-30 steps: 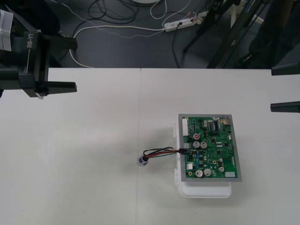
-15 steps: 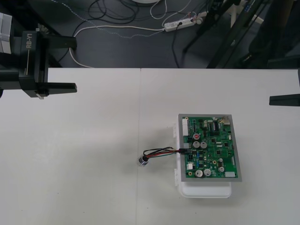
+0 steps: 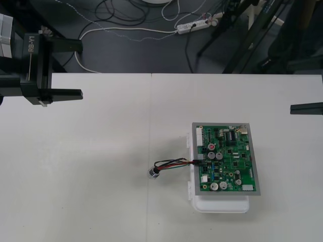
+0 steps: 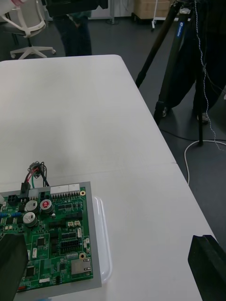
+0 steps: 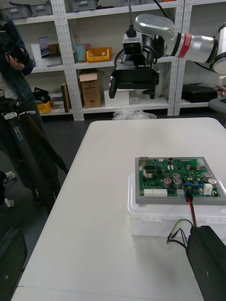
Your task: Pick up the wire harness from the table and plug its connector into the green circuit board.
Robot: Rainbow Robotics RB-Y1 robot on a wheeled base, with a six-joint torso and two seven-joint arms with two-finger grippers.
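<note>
The white base (image 3: pixel 222 206) lies nearest the robot. Its lip shows at 6 o'clock of the board (image 3: pixel 224 157), which lies flat on top of it, to the right of the middle of the table (image 3: pixel 91 166).

The harness (image 3: pixel 171 164) is at the board's 9 o'clock edge. Its black plug (image 3: pixel 196 161) sits in a connector just inside that edge, and it looks seated in both the front and left wrist views. The red, black and green wires (image 3: pixel 176 162) bow out from it over the base and down onto the table toward 9 o'clock. The metal socket (image 3: pixel 152 173) rests on the table at the wires' free end. It is at about 8 o'clock from the plug, apart from the base, and the harness lies free of both grippers.

Farther out, the right gripper (image 4: pixel 108 240) hangs at 2 o'clock of the board, by the table's right edge and well apart from it. Its black fingers (image 4: pixel 207 263) are spread wide and hold nothing. In its wrist view the board lies just ahead of one finger, with the harness at the board's farther side.

The left gripper (image 3: pixel 82 69) hangs at 10 o'clock of the board, over the table's far left part and well apart from the harness. Its fingers are also spread wide and empty.

At 12 o'clock, beyond the table's far edge, dark floor (image 3: pixel 126 55) carries loose cables and a white power strip (image 3: pixel 194 24).
</note>
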